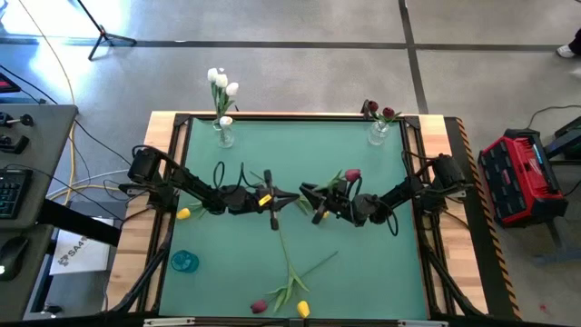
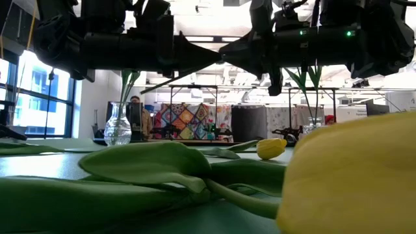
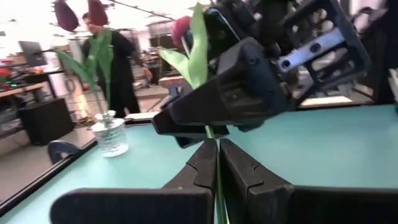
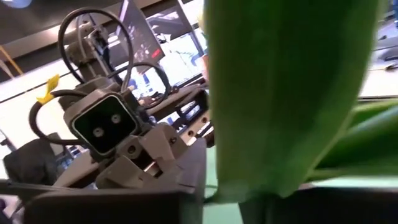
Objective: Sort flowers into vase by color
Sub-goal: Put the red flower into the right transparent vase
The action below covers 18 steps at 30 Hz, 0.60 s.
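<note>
On the green table [image 1: 381,263], both hands meet at the middle. The left hand [image 1: 289,197] is closed on the stem of a red tulip [image 1: 351,174]; the right hand [image 1: 309,193] is still closing around it.

1. Red toolbox [image 1: 518,177] on the grey floor, right of the table.
2. Keyboard [image 1: 9,193] and mouse [image 1: 11,254] on a dark desk [image 1: 36,136] at left.
3. Tripod leg [image 1: 102,34] on the floor beyond the table.
4. Person in dark top [image 3: 115,68] standing in the room behind.
5. Colourful quilt [image 2: 185,121] hanging in the background.
</note>
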Each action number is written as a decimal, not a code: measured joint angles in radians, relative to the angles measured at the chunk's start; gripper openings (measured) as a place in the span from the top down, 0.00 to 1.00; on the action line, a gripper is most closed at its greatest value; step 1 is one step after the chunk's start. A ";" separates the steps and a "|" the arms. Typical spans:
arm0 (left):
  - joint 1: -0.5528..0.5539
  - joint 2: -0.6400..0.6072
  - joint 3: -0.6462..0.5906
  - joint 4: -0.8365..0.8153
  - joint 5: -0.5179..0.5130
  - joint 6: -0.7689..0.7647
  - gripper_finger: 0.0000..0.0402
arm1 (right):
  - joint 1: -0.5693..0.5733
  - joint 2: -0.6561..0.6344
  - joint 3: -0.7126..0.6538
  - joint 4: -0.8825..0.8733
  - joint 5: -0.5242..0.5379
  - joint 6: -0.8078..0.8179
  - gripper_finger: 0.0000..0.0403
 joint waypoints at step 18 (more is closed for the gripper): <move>-0.002 0.000 0.001 -0.097 -0.039 -0.055 0.98 | -0.002 -0.066 0.000 -0.178 -0.018 -0.075 1.00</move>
